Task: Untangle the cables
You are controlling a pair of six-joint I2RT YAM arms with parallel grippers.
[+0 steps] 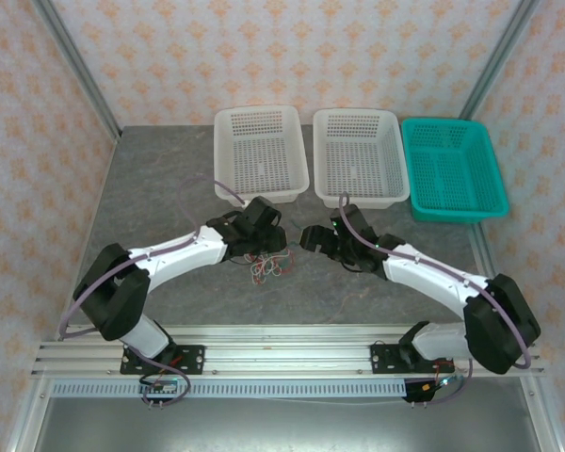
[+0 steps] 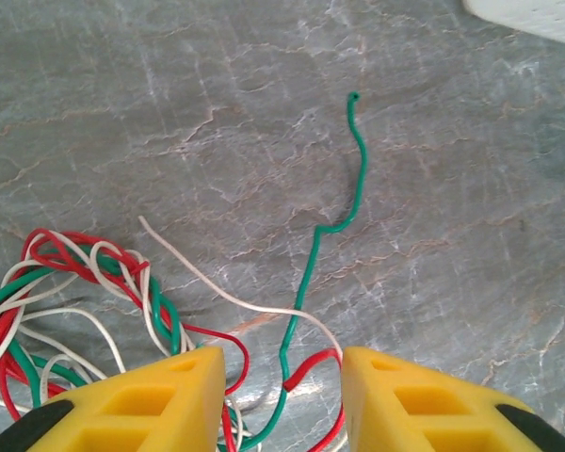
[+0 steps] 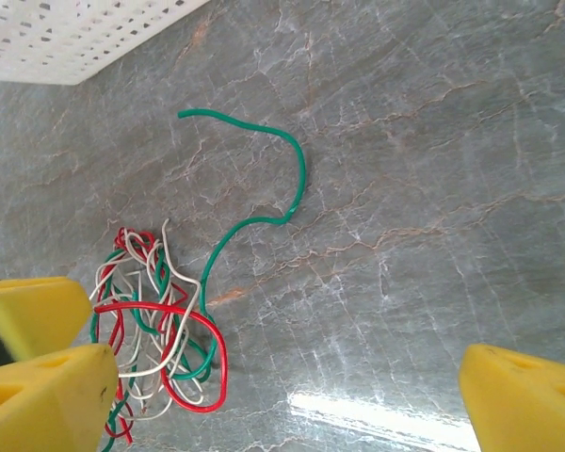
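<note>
Lying on the grey marbled table (image 1: 160,198), the cables (image 1: 266,268) form one small clump of red, white and green strands, just in front of where the two arms meet. From above, the left gripper (image 1: 277,247) hangs over the far edge of the clump. The right gripper (image 1: 311,235) is just beside it to the right, the two tips near each other but apart. Along the far side stand two white baskets (image 1: 261,155) and a teal basket (image 1: 452,169) in a row

In the left wrist view the left gripper (image 2: 282,400) has its yellow fingers (image 2: 160,405) parted by a moderate gap and clamped on nothing. The green wire (image 2: 344,198) runs out from between them and snakes away across the bare table to a free end. A short bend of the red wire (image 2: 306,372) also lies in the gap. The white wire (image 2: 217,282) slants in from the left and crosses in front of the fingers. The bulk of the tangle sits to the left of the left-hand finger

In the right wrist view the right gripper (image 3: 287,391) is spread wide, its fingers (image 3: 523,400) at opposite edges of the picture, holding nothing. The clump lies just beside the left-hand finger, with a big red loop at its near side and the green tail curving off towards a corner of a white basket. Whether either gripper's fingers touch the table I cannot tell
</note>
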